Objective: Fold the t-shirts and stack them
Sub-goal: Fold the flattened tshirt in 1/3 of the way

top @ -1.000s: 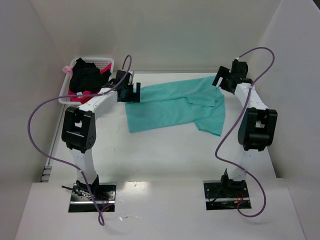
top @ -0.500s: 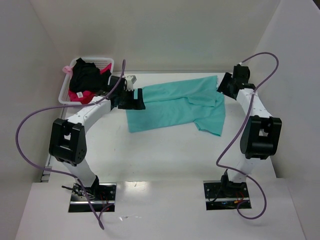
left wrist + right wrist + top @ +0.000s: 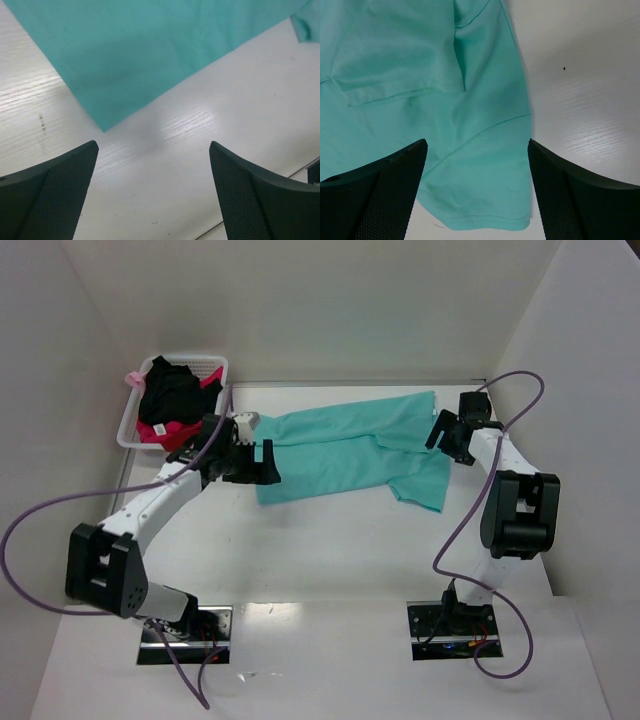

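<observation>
Jaws open and empty, the left gripper [image 3: 264,462] and right gripper [image 3: 447,443] are hovering at the ends of the teal t-shirt [image 3: 340,445], seemingly continuing its fold and probably needing to pinch its corners next.

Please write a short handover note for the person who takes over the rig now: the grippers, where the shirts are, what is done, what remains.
Left gripper: open, empty, over the bare table just off a corner of the teal t-shirt.
Right gripper: open, empty, above that shirt's right edge.
Black t-shirt and pink-red t-shirt: bunched in the white basket, far left.
Done: teal one laid out, partly folded.
Left: finish folding the teal one, fold the other two, then stack them.
</observation>
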Tool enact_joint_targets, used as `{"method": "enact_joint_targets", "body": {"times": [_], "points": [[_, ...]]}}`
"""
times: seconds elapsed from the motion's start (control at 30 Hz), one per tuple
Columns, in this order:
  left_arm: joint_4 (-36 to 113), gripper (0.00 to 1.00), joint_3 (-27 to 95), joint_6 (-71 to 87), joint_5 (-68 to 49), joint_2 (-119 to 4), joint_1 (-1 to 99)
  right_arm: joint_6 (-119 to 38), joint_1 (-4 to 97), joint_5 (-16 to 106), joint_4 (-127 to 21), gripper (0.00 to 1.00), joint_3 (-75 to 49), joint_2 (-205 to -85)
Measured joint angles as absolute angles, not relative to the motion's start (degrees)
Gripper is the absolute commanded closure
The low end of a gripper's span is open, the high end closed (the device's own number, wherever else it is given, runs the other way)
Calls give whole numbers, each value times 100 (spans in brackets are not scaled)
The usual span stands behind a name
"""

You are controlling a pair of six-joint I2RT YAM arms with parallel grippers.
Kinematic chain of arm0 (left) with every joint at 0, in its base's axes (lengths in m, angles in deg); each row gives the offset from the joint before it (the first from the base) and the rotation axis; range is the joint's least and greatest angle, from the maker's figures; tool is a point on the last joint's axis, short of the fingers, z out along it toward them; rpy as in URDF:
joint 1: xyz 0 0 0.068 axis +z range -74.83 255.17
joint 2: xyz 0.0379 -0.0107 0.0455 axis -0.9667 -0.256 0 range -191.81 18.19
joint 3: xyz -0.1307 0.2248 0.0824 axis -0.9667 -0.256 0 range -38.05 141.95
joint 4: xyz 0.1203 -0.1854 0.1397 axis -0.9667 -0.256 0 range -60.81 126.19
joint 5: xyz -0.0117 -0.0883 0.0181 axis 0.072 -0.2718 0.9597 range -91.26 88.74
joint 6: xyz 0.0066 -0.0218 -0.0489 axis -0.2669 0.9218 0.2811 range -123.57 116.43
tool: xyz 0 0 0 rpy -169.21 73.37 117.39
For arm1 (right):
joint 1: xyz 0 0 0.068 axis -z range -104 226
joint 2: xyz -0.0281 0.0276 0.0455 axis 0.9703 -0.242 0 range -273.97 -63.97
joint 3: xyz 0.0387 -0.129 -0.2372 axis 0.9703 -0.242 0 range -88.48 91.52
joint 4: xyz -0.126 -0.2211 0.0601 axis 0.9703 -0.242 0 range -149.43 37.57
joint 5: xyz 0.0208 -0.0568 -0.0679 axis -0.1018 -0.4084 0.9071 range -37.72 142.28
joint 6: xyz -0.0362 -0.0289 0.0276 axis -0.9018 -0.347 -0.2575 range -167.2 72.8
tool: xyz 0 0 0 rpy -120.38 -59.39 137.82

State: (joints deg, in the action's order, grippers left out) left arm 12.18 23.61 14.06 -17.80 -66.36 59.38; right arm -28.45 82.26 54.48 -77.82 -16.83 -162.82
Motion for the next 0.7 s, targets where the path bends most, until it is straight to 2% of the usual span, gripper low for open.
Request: {"method": "enact_joint_targets", "body": {"times": [0.13,0.47,0.7], "points": [[1330,0,2270,1804,-1347,-5974,5933,-2837,8226,5446,-7767,13,-1737,-16271],[2337,0,1218,3235,-565,-5797,5933,-2747,8226,5553,-7649,13,-2070,-16083],[2818,0,901,3275,-444,-4369,5933,-2732,8228,5649,-7607,14,-2087,-15989]]}}
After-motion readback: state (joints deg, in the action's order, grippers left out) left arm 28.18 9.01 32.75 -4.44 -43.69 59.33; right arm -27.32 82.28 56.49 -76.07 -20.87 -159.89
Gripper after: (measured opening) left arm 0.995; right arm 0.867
